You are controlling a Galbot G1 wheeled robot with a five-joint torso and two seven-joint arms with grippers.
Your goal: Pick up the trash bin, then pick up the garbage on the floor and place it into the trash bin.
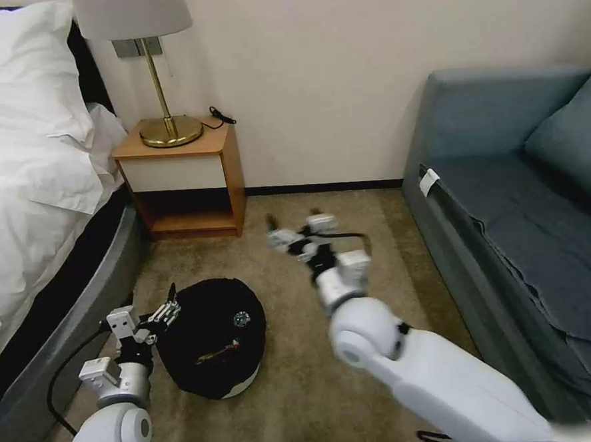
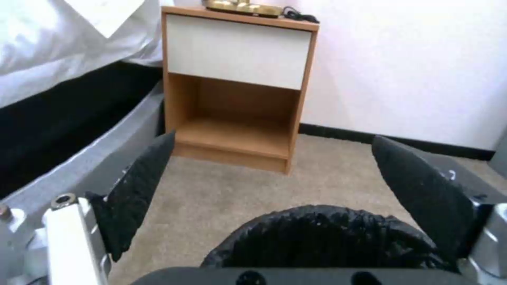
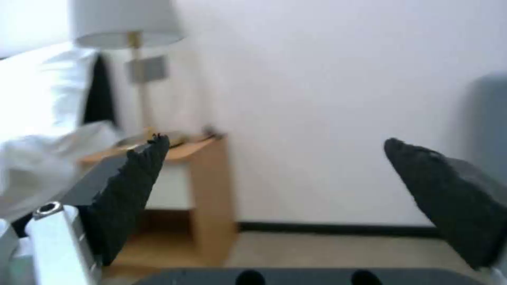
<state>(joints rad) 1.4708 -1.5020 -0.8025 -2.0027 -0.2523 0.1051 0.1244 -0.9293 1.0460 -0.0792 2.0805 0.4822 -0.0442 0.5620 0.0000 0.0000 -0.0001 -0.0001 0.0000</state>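
Closest to you, your left gripper [image 1: 166,307] sits low at the rim of the trash bin [image 1: 212,336], fingers spread wide. From the left wrist camera the two black pads [image 2: 138,186] stand far apart with the bin's crinkled bag edge [image 2: 327,237] bulging up between and just under them, not pinched by either. The bin itself is a small round thing on the carpet [image 1: 299,394], wrapped in a wrinkly black plastic bag with a bit of white base rim peeking out at the bottom. Inside you can make out a thin gold-and-red wrapper [image 1: 218,351] and a small round dark item [image 1: 241,318], too small to tell what.

Further out, your right gripper [image 1: 295,229] hangs over bare carpet well beyond the bin, also spread open, nothing between its pads [image 3: 132,186]. Past both grippers stands the wooden nightstand [image 1: 187,177] with a brass lamp [image 1: 160,76], bed [image 1: 32,170] on one side, grey sofa [image 1: 527,187] on the other.
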